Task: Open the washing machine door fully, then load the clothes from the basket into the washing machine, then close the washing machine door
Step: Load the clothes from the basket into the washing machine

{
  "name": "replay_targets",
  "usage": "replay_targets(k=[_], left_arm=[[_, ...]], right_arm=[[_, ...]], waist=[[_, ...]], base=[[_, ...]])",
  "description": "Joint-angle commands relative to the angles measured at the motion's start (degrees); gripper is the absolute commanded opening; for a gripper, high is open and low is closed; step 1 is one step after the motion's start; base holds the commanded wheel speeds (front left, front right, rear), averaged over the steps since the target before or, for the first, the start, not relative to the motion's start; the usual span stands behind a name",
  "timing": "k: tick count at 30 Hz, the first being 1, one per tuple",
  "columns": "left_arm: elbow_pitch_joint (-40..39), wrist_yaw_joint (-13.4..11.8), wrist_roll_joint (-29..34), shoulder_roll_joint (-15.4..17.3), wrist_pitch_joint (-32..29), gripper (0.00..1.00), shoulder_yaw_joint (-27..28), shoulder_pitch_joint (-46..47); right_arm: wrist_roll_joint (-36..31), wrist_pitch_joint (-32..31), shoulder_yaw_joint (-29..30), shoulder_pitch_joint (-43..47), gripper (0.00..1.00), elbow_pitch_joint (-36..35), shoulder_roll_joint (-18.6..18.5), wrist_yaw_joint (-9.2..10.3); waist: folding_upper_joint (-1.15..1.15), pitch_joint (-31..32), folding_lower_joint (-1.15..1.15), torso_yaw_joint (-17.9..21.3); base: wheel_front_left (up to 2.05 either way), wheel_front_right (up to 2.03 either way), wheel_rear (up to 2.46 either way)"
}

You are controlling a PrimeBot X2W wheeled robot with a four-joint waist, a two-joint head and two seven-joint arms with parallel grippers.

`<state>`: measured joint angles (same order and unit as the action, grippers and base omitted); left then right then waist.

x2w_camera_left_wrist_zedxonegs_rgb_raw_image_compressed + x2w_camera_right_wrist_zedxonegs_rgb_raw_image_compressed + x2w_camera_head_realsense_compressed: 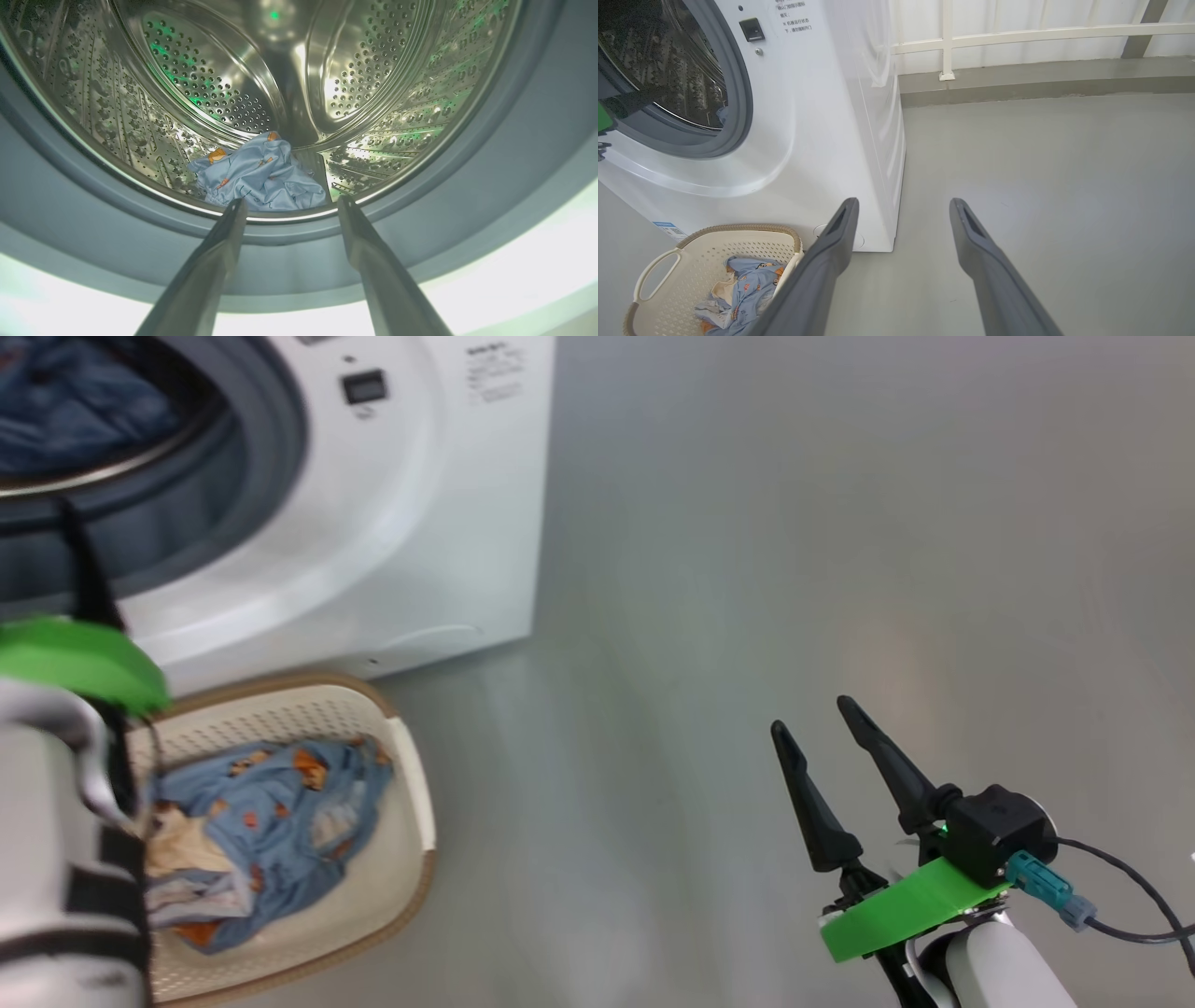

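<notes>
Left gripper (pixel 292 200) hung spread, empty, at the drum (pixel 210 79)'s mouth, blue garment (pixel 261 172) lying inside; right gripper (pixel 810 714) idled open, seemingly unneeded.

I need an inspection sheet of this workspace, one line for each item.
Surface: grey floor, smooth.
Job's things: washing machine with its drum showing, one blue garment inside; more clothes in the basket on the floor before it.
Clutter: nothing seen.
Grippers: left gripper open and empty at the drum mouth; right gripper open and empty over the floor.
Cables: dark cable at the right wrist.
Surroundings: white railing past the machine.
</notes>
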<state>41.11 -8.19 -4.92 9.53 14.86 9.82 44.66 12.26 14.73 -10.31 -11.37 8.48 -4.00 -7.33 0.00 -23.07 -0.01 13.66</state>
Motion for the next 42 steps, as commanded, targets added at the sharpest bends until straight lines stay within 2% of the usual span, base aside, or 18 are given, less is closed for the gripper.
replay_targets(k=[1,8,11,20,27,32,42], left_arm=[[-2.62,0.87,0.01,1.24,0.14,1.00,0.49,-2.99],[-10.08,4.07,-0.05,-3.18,0.14,1.00,-1.66,-16.40],[-14.06,4.58,-0.75,-4.87,0.14,1.00,-2.11,-23.09],[-22.96,3.08,-3.09,-6.53,0.14,1.00,-3.84,-38.37],[-28.24,1.02,-5.47,-6.63,0.14,1.00,-5.29,-46.33],[-32.36,-0.40,-7.34,-6.64,0.14,1.00,-6.79,-51.08],[-34.60,-1.09,-9.33,-6.65,0.14,1.00,-7.34,-55.47]], right_arm=[[-0.41,0.27,-0.72,1.40,1.00,-1.18,-0.30,-0.16],[-0.64,0.27,0.99,3.67,1.00,-1.09,-0.52,-0.16],[-0.53,0.27,1.38,4.94,1.00,-0.86,-1.04,-0.16],[-0.58,0.27,2.84,8.86,1.00,-0.87,-1.68,-0.16],[-0.64,0.27,3.24,11.97,1.00,-0.74,-1.53,-0.16],[-0.50,0.27,3.13,12.20,1.00,-0.95,-1.30,-0.16],[-0.38,0.27,4.18,13.59,1.00,-1.18,-0.94,-0.16]], waist=[[0.00,4.15,0.01,-3.84],[0.00,9.28,0.01,-6.86],[0.00,11.67,0.01,-8.17],[0.00,17.54,0.01,-12.00],[0.00,21.50,0.01,-15.04],[0.00,22.73,0.01,-15.26],[0.00,24.97,0.01,-14.57]], base=[[0.00,0.00,0.00],[0.00,0.00,0.00],[0.00,0.00,0.00],[0.00,0.00,0.00],[0.00,0.00,0.00],[0.00,0.00,0.00],[0.00,0.00,0.00]])
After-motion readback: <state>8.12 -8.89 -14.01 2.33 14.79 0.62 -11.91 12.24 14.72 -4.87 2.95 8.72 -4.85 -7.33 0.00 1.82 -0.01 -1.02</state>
